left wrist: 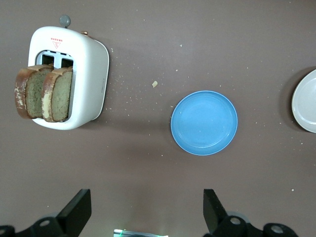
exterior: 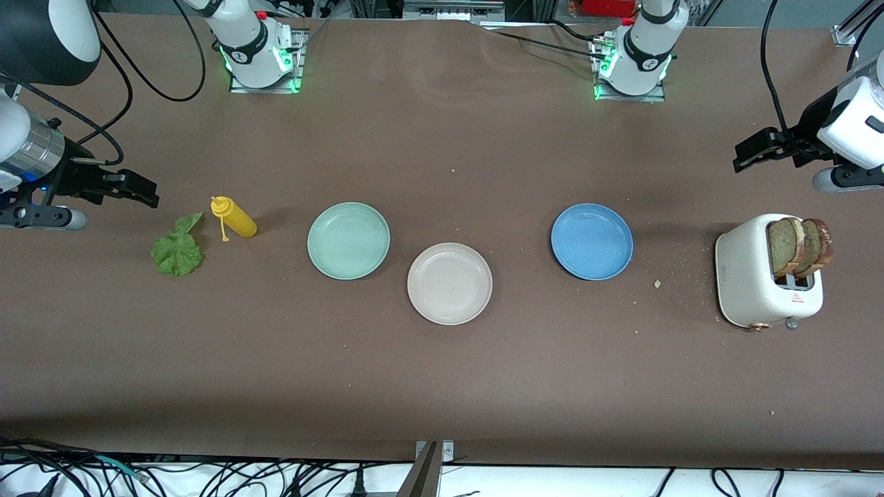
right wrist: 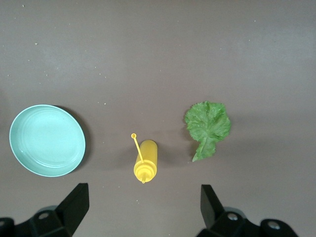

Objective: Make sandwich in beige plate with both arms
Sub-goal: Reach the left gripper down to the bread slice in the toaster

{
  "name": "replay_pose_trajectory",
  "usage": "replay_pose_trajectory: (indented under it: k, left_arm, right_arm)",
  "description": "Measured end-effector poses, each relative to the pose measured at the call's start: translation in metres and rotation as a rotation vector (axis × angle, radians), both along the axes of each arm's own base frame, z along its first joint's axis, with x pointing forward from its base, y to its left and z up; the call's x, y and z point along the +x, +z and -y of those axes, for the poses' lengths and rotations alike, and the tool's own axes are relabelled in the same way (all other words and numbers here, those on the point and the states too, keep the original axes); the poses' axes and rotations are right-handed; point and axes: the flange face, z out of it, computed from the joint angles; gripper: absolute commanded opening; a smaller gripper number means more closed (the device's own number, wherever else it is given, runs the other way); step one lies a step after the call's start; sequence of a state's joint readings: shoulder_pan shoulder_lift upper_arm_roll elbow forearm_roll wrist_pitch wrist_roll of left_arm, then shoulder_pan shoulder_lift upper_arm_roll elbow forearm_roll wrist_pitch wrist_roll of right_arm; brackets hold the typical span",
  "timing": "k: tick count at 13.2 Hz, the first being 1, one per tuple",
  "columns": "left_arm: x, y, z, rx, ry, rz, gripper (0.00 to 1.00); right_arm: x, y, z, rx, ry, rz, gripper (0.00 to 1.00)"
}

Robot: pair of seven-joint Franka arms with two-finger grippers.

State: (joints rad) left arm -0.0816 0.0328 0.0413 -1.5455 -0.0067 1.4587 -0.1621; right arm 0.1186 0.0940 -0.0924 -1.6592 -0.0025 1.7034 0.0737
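The beige plate (exterior: 449, 284) lies bare mid-table, its edge also in the left wrist view (left wrist: 308, 101). Two brown-crusted bread slices (exterior: 800, 247) (left wrist: 44, 93) stand in the white toaster (exterior: 749, 276) at the left arm's end. A ruffled green lettuce leaf (exterior: 177, 250) (right wrist: 208, 124) lies flat at the right arm's end. My left gripper (exterior: 742, 157) (left wrist: 146, 207) hangs open and holds nothing, over bare table beside the toaster. My right gripper (exterior: 141, 190) (right wrist: 143, 205) is open too, nothing in it, over the table by the lettuce and bottle.
A yellow squeeze bottle (exterior: 235, 218) (right wrist: 144, 164) lies on its side beside the lettuce. A mint green plate (exterior: 348, 240) (right wrist: 47, 140) and a blue plate (exterior: 592, 241) (left wrist: 204, 122) flank the beige one. Crumbs (exterior: 657, 283) are scattered near the toaster.
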Motion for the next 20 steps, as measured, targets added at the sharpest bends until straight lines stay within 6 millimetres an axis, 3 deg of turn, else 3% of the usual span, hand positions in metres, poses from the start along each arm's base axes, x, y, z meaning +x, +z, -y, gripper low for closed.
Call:
replay_pose_trajectory:
  k: [4,9,16,20]
  left_arm:
    - [-0.001,-0.009,-0.013,0.016,0.016,-0.04,1.0]
    - [0.004,-0.04,-0.04,0.079,-0.033,-0.1,1.0]
    - [0.026,-0.08,-0.137,0.042,-0.169,-0.053,1.0]
    - [0.042,-0.115,-0.157,0.035,-0.151,-0.034,1.0]
  right_arm:
    - [0.0,0.0,0.0,0.0,0.0,0.0,1.0]
    - [0.0,0.0,0.0,0.0,0.001,0.0,1.0]
    - [0.0,-0.001,0.0,0.0,0.002,-0.003,1.0]
    - [0.0,-0.002,0.0,0.0,0.004,-0.004,1.0]
